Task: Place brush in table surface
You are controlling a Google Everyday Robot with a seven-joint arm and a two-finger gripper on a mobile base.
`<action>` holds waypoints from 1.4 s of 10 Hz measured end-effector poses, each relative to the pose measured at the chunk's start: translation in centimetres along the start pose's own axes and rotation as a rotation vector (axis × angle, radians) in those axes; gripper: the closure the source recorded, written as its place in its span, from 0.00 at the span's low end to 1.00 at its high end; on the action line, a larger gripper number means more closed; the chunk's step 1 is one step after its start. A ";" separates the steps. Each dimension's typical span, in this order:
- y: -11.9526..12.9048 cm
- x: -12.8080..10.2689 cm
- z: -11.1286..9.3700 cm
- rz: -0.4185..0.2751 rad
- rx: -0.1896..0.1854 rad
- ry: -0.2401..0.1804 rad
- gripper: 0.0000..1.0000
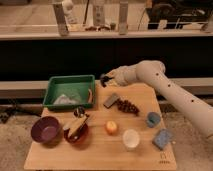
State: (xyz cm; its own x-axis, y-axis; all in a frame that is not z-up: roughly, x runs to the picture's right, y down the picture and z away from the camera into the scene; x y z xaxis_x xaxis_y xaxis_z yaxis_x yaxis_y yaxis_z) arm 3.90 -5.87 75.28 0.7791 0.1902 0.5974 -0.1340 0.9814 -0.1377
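on the left a purple bowl (46, 131) and a green bin (70, 90) sit on the tan wooden surface (100, 155), with a red bowl (76, 132) of odds and ends in front. just right of the bin's rim the gripper (105, 80) hangs above the surface's back edge, seemingly pinched on a small dark lump i take for the brush (103, 78). so the brush is out of the bin but not yet set down: lowering and letting go are left. a grey block (111, 100), a grape cluster (129, 106) and an orange (111, 127) lie further right, so bare wood for the drop is close by
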 end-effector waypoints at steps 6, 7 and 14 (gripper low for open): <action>0.7 5.7 -2.5 0.162 0.053 0.067 1.00; 0.8 6.2 -2.8 0.178 0.055 0.078 1.00; 1.0 9.8 -3.8 0.285 0.070 0.155 1.00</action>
State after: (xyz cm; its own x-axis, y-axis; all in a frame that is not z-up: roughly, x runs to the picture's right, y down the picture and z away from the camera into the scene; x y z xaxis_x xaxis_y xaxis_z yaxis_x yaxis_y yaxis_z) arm 13.74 -3.10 77.94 0.7873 0.4561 0.4149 -0.3974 0.8898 -0.2242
